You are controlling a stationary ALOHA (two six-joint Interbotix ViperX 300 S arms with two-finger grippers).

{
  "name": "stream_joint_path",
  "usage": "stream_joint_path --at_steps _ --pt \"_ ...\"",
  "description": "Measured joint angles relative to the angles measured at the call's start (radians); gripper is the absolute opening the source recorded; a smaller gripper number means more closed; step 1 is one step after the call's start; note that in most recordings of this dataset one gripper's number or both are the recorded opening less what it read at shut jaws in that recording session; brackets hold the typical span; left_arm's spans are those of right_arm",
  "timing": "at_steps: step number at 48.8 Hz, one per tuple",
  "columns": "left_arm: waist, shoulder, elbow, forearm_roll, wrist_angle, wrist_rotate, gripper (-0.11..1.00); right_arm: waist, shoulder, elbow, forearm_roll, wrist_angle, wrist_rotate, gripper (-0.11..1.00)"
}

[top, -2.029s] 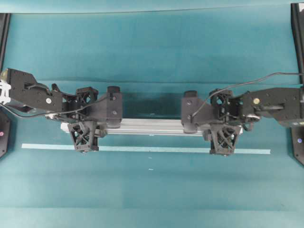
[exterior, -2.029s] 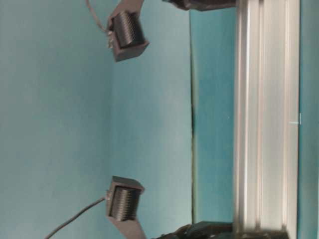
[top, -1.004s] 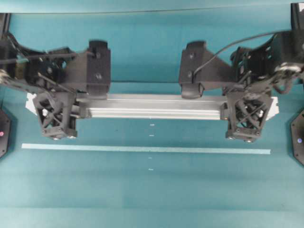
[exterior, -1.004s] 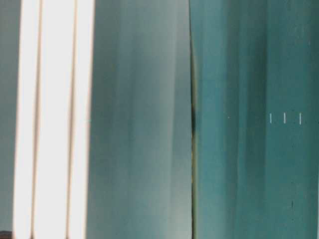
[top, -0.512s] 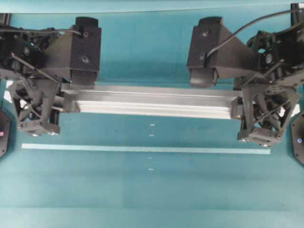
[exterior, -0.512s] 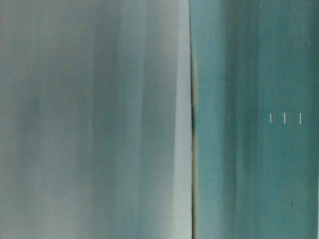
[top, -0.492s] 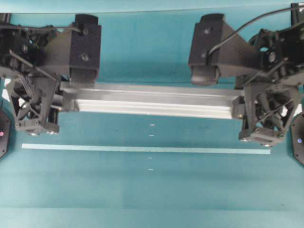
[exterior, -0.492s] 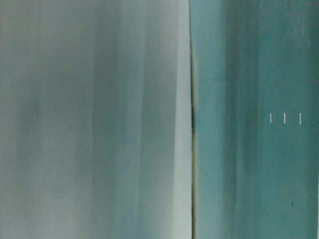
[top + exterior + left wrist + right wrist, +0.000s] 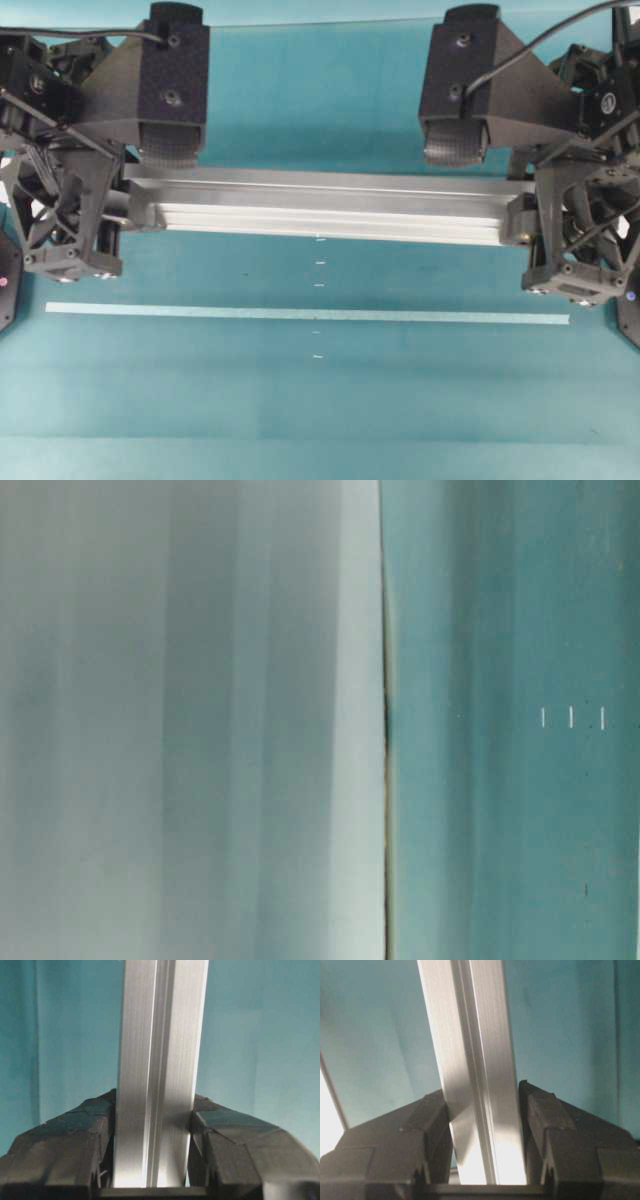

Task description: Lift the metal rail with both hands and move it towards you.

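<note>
Pale tape strip (image 9: 307,314) on teal tabletop (image 9: 320,400)

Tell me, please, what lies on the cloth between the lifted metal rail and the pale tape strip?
In the overhead view only bare teal cloth with two tiny white tick marks separates the metal rail from the tape strip.

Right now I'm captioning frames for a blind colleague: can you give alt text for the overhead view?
A silver rail spans the view, gripped at its ends by the left gripper and the right gripper. Below it a pale tape strip crosses the teal table.
</note>
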State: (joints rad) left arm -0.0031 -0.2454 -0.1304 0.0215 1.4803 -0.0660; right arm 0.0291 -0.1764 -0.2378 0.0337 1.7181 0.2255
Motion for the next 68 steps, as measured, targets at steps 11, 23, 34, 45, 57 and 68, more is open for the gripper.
stream_joint_path --at_steps 11,23,34,45,57,68 --pt "-0.002 0.000 0.000 0.002 0.002 0.000 0.31 0.000 0.000 0.000 0.000 0.000 0.002 0.40" --pt "-0.005 0.005 0.000 0.002 0.002 -0.003 0.31 0.000 -0.002 0.006 0.000 0.000 0.002 0.40" --pt "-0.009 0.020 0.035 0.005 -0.009 -0.008 0.31 0.000 -0.012 0.089 -0.002 -0.008 0.000 0.40" --pt "-0.003 0.020 0.190 0.008 -0.140 -0.009 0.31 0.000 -0.015 0.235 -0.012 -0.077 -0.002 0.40" --pt "0.000 0.020 0.390 0.008 -0.268 -0.015 0.31 0.000 -0.015 0.408 -0.035 -0.256 -0.014 0.40" --pt "0.009 0.020 0.523 0.008 -0.422 -0.017 0.31 0.000 -0.017 0.568 -0.066 -0.436 -0.017 0.40"
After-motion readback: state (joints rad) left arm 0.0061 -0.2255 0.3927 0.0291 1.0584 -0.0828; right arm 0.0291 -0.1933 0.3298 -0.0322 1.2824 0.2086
